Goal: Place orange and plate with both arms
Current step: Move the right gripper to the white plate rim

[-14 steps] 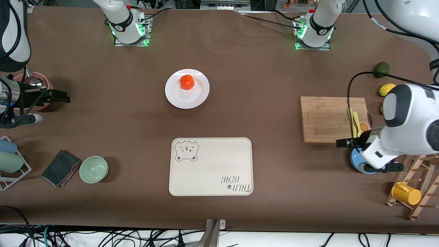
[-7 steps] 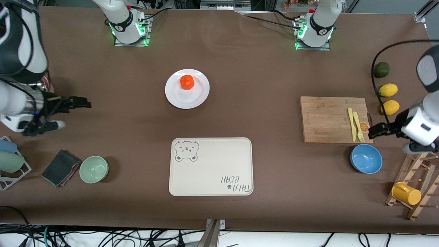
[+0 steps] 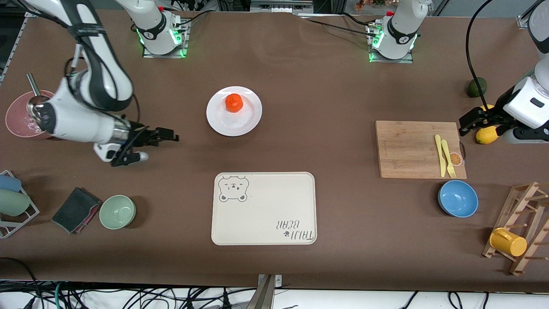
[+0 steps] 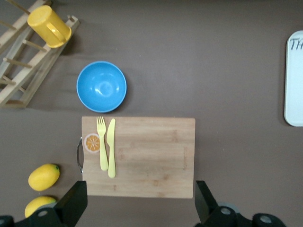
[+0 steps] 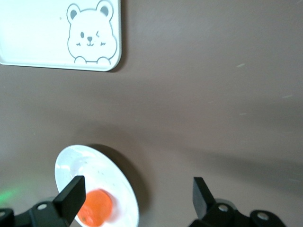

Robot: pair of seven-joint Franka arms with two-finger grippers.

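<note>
The orange sits on the white plate in the middle of the table, between the two arm bases and the cream tray. The right wrist view also shows the orange and the plate. My right gripper is open and empty over bare table beside the plate, toward the right arm's end; its jaws stand wide apart. My left gripper is open and empty over the table by the cutting board's corner, next to a lemon; its jaws are also wide apart.
A cream bear-print tray lies nearer the front camera than the plate. A wooden cutting board holds a yellow fork and knife. Around it are a blue bowl, a lemon and a wooden rack. A green bowl, dark cloth and pink bowl lie toward the right arm's end.
The right gripper has swung from the table's end in toward the plate. The left gripper has moved from over the blue bowl to beside the lemons.
</note>
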